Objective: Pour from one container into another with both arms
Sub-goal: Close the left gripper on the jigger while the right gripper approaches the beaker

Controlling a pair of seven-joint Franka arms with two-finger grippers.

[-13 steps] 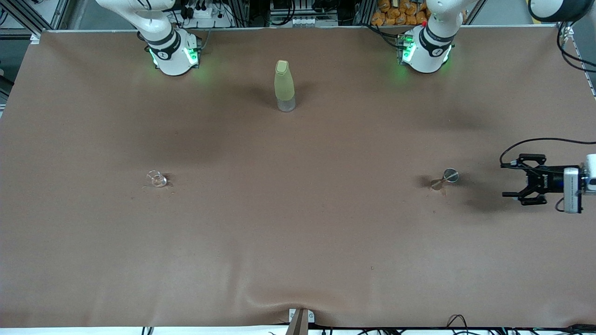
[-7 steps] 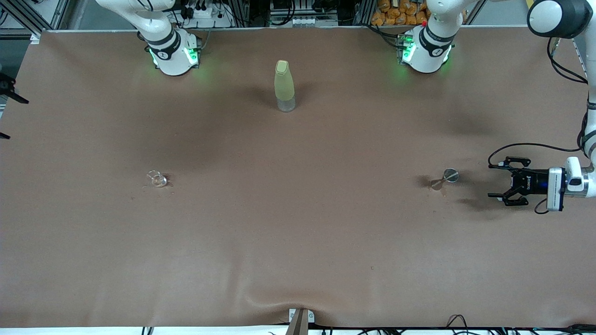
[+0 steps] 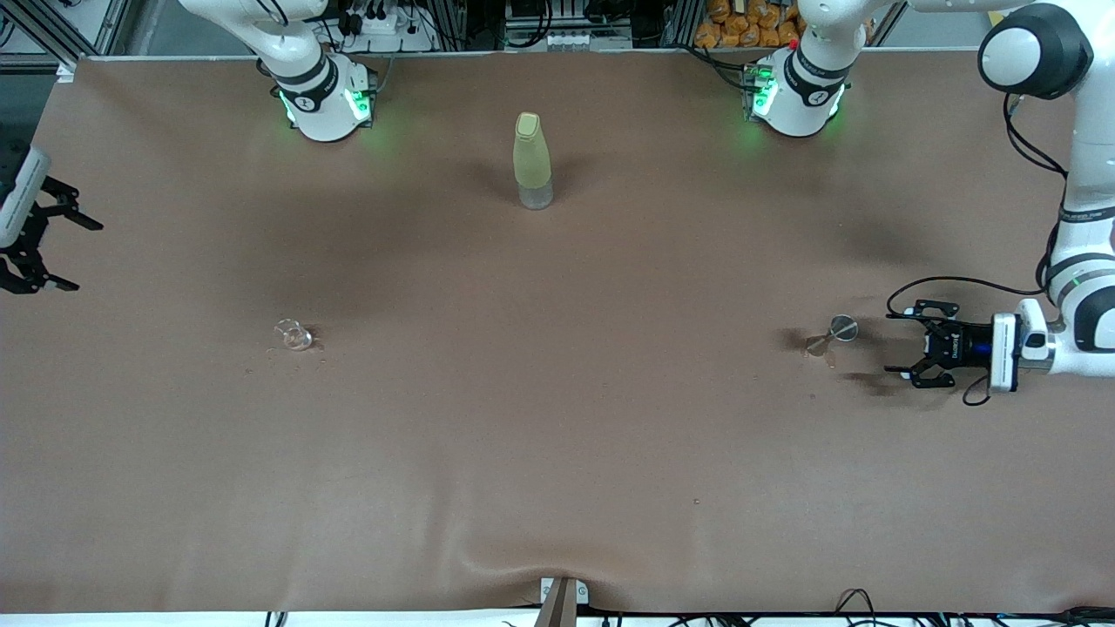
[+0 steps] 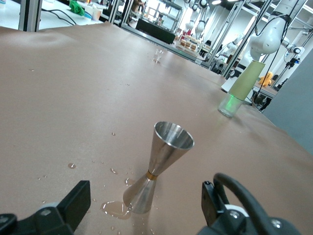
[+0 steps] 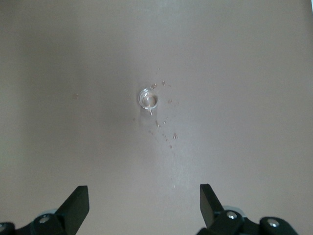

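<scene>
Front view: both grippers open, nothing held.
Left gripper gapes low beside the upright steel jigger; right gripper hangs spread high at the left edge, away from the small glass.

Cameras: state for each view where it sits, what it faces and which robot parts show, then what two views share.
Front view: high across the table, facing both bases; shows left gripper beside the jigger, right gripper at the right arm's end.
Left wrist view: low on the left wrist, facing the jigger; its open jaws frame it.
Right wrist view: above, looking down on the small glass; open jaws show.
Shared: front and left wrist both show the green bottle.
</scene>
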